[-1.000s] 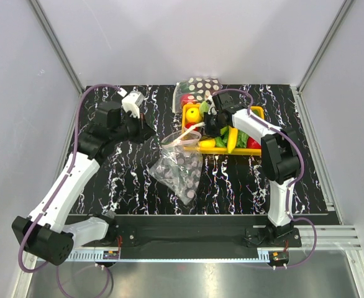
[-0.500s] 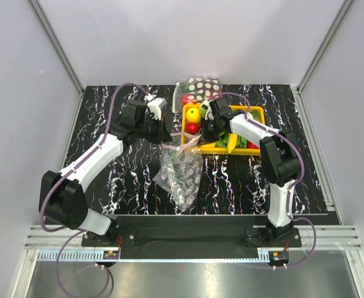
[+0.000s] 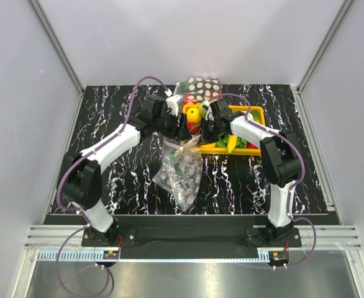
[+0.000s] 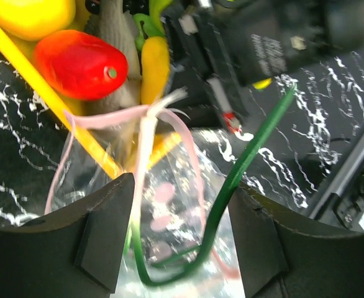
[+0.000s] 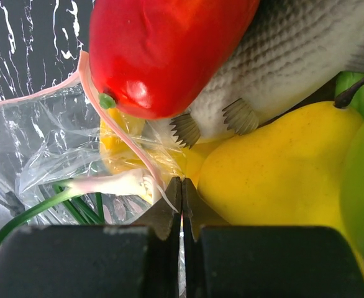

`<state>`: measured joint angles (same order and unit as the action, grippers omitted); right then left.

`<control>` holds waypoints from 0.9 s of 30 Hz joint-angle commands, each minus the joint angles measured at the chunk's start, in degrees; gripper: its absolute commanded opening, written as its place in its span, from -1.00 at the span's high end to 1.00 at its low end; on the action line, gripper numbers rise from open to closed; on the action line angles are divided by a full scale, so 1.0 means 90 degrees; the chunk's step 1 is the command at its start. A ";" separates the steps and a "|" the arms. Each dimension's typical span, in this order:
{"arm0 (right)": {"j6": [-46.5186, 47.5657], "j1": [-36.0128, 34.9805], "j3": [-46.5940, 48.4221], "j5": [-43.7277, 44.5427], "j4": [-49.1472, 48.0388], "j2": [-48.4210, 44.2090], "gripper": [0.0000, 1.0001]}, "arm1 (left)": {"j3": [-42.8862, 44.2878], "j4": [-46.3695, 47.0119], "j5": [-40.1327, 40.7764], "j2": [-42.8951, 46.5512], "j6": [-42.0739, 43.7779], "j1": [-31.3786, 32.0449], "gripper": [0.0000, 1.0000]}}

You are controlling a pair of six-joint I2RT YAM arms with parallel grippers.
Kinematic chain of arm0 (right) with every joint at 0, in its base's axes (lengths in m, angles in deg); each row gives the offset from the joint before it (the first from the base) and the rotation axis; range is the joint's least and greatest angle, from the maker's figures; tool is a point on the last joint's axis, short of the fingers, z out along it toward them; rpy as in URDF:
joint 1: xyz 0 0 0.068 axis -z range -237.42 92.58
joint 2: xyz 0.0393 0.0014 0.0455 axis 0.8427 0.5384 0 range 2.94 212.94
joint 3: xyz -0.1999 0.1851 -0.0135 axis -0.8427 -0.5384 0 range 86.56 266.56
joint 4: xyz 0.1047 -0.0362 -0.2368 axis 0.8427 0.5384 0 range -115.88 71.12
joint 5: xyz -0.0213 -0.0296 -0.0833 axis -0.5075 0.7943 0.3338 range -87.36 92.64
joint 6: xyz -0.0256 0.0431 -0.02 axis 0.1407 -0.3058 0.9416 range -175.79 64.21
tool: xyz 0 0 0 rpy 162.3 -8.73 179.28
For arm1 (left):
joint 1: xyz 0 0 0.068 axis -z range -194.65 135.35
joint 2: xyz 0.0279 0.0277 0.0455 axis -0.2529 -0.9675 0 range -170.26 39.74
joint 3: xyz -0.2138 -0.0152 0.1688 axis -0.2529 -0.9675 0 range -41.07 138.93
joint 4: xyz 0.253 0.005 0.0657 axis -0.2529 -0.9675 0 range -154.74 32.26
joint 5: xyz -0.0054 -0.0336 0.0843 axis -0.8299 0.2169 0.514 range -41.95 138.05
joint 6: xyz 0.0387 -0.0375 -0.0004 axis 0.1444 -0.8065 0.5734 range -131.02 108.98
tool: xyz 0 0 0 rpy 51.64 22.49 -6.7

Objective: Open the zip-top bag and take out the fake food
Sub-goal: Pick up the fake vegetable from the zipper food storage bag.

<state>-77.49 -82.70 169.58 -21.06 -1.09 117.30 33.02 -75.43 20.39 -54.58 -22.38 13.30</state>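
Observation:
The zip-top bag (image 3: pixel 179 171) lies crumpled on the black marbled table, its pink zip strip (image 4: pixel 141 115) raised toward the yellow tray (image 3: pixel 257 112). My right gripper (image 5: pixel 182 194) is shut on the bag's pink-edged rim at the tray's near-left corner. My left gripper (image 4: pixel 182 239) is open, its fingers (image 4: pixel 104 230) either side of the bag's mouth. A green spring onion (image 4: pixel 235 180) of the fake food loops out of the bag between them; its white end (image 5: pixel 110 183) sticks out past the rim. A red tomato (image 4: pixel 79 62), a grey fish (image 5: pixel 287 56) and yellow fruit (image 5: pixel 275 174) sit in the tray.
A polka-dotted bag (image 3: pixel 202 85) with red fruit inside lies behind the tray at the back. Both grippers (image 3: pixel 183 133) (image 3: pixel 202 135) are close together at the tray's left end. The tray's yellow rim (image 4: pixel 42 99) runs just past the left fingers.
My left arm swung right to the bag's mouth beside the tray and its jaws opened. The right gripper kept its hold and barely moved; the bag stayed about where it was.

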 commanded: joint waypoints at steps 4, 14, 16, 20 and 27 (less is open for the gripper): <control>-0.0119 -0.0062 -0.0123 -0.0325 -0.0411 -0.0412 1.00 | 0.0625 0.0335 0.0162 -0.0759 0.0256 0.0059 -0.26; -0.0119 -0.0053 -0.0231 -0.0481 -0.0568 -0.0471 1.00 | 0.0665 0.0384 0.0290 -0.1258 0.0334 0.0069 -0.22; -0.0129 -0.0053 -0.0211 -0.0501 -0.0577 -0.0442 1.00 | 0.0616 0.0374 0.0338 -0.1277 0.0363 0.0127 -0.21; -0.0158 -0.0062 -0.0192 -0.0540 -0.0616 -0.0451 1.00 | 0.0499 0.0374 0.0544 -0.1365 0.0461 0.0245 -0.22; -0.0246 -0.0053 -0.0289 -0.0676 -0.0734 -0.0559 1.00 | 0.0626 0.0257 0.0925 -0.1696 0.0461 0.0323 -0.27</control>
<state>-78.91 -82.70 167.53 -24.82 -5.15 116.50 36.60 -74.58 25.92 -68.37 -19.49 16.09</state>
